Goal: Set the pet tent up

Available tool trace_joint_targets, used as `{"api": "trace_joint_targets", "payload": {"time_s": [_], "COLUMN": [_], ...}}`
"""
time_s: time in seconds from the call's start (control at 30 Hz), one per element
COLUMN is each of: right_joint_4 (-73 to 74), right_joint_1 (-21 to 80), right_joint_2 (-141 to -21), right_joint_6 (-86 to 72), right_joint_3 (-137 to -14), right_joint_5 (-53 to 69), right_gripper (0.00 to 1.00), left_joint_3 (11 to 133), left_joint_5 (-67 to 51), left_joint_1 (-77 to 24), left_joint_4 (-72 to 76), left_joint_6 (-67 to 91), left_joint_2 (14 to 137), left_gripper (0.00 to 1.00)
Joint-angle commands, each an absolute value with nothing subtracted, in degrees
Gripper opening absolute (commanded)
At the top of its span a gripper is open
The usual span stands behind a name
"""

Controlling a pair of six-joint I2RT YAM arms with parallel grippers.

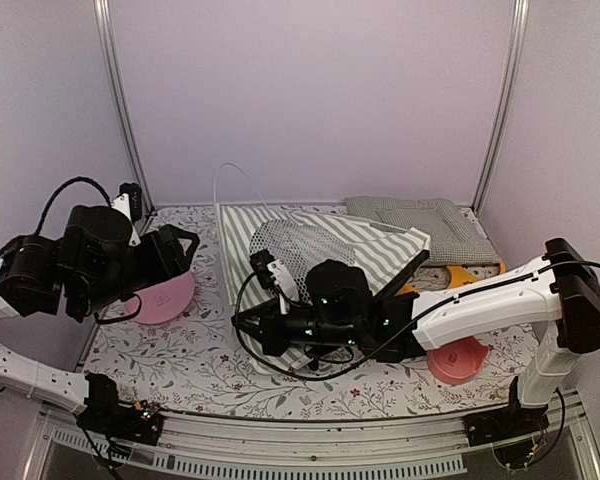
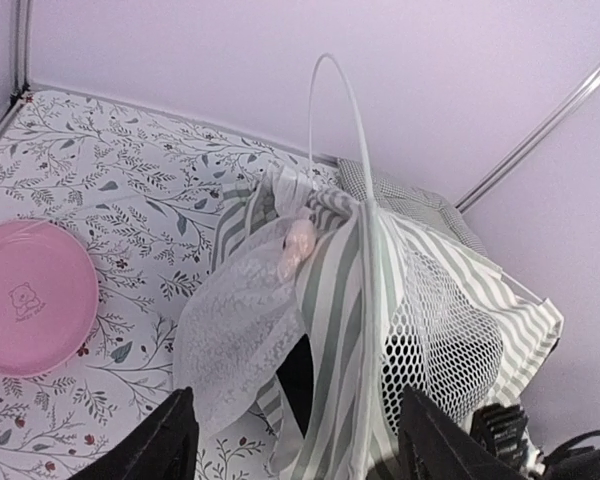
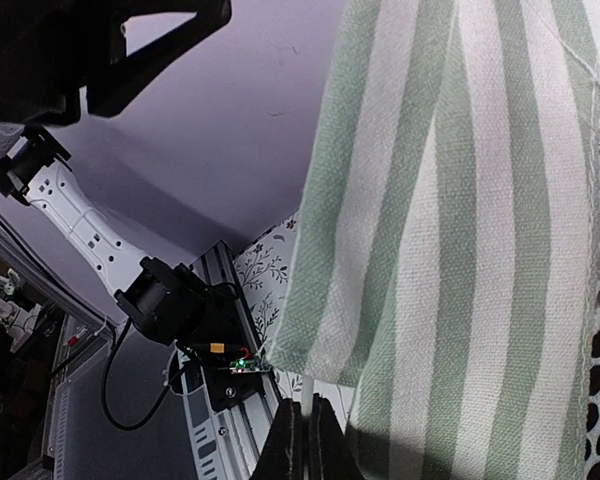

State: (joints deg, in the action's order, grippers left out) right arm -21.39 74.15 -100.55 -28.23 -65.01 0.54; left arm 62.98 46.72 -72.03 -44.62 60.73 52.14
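Right pincer [image 3: 302, 425] pressed together at striped hem of pet tent [image 1: 320, 240], mid-worktop [image 1: 200, 360]; I can't tell if anything pinched. Left pincer [image 2: 300, 420] spread, empty, facing tent's gathered top. I judge tent half-raised, slumped; standing it upright and opening it out remain.

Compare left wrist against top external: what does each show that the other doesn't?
Left wrist only: the bear mark on the pink bowl, the gathered top of the pet tent up close, and the gap between the open left gripper fingers.
Top external only: the right arm reaching over the tent, a second pink bowl beside it, and a yellow item at the cushion's near edge.
Both: the tent with its white pole loop and mesh, the gingham cushion, the floral table cover, and the left-hand bowl.
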Motion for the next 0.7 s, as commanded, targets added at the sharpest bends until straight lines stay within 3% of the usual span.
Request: {"api": "trace_joint_targets", "payload": {"time_s": [0.0, 0.33, 0.47, 0.6, 0.67], "right_joint_4": [-19.7, -18.4, -18.1, -16.6, -15.3], "right_joint_1": [74.3, 74.3, 74.3, 74.3, 74.3], "right_joint_2": [-99.6, -100.0, -100.3, -100.1, -99.5], "right_joint_6": [-26.3, -25.5, -25.1, -24.9, -24.6], "right_joint_3": [-66.8, -68.1, -68.6, -68.9, -70.6], "right_joint_5": [0.3, 0.5, 0.7, 0.8, 1.0], "right_gripper": [0.00, 0.00, 0.00, 0.01, 0.04], "left_joint_3": [68.0, 72.9, 72.8, 73.6, 74.1], "left_joint_5": [32.8, 19.7, 17.0, 16.3, 16.7], "left_joint_1": [-62.4, -51.9, -49.1, -47.7, -47.5], "left_joint_4": [-41.5, -38.5, -37.1, -35.7, -35.7], "left_joint_6": [47.0, 41.9, 41.0, 39.5, 38.6], "left_joint_2": [56.1, 63.3, 65.4, 66.9, 67.7], "left_gripper": [0.70, 0.70, 0.65, 0.45, 0.27]}}
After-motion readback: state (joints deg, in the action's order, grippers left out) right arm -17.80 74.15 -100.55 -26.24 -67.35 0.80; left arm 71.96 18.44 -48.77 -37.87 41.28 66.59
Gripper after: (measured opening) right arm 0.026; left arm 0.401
